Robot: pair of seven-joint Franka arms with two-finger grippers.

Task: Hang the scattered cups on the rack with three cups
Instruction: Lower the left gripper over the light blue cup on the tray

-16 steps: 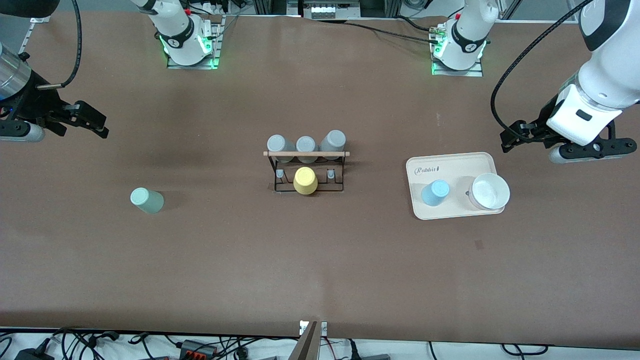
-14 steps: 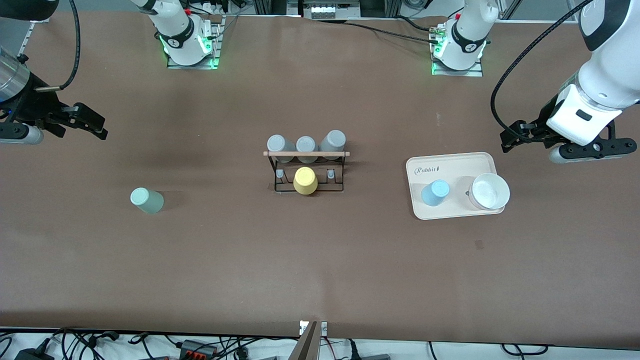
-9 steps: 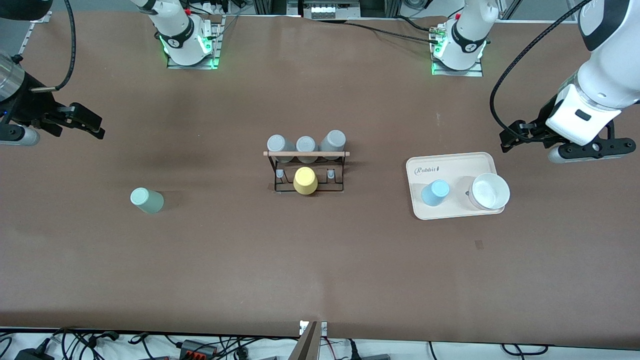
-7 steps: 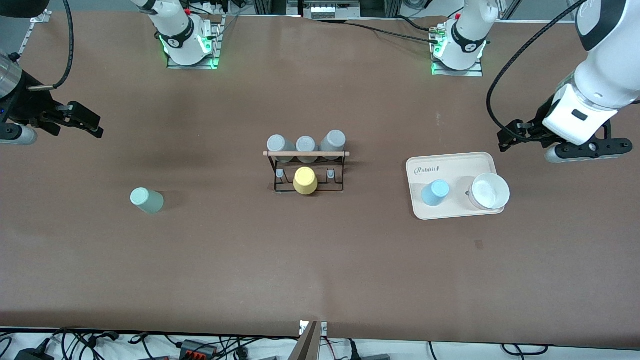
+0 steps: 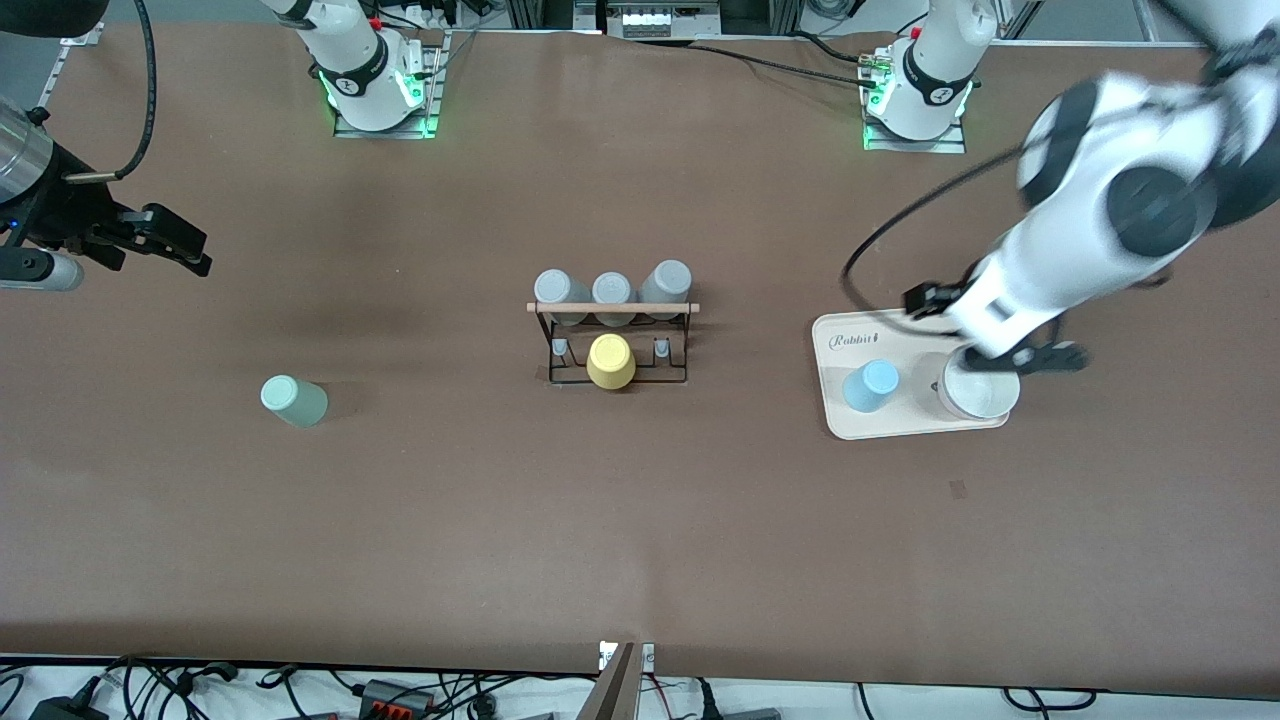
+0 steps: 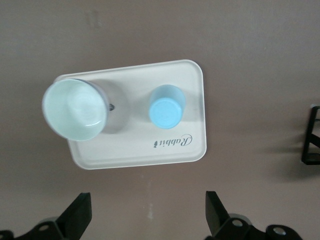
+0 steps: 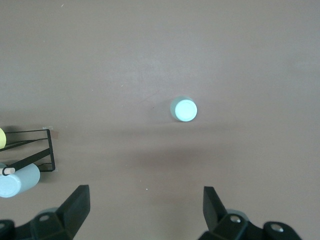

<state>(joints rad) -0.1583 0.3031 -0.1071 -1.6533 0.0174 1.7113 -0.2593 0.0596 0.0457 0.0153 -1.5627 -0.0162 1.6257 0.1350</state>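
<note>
left gripper (image 6: 145,220) — spread — above cream tray (image 6: 192,107)

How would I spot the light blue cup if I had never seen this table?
Find the cream tray toward the left arm's end of the table, printed with the word Rabbit. Two things sit on it: a white bowl and, beside it toward the rack, the light blue cup, standing upside down. It is the most strongly blue cup, and the only cup on a tray.

Rack (image 5: 612,345) at table centre; one cup (image 5: 293,400) toward right arm's end; other cup (image 5: 869,386) on tray (image 5: 905,325) toward left arm's end.
</note>
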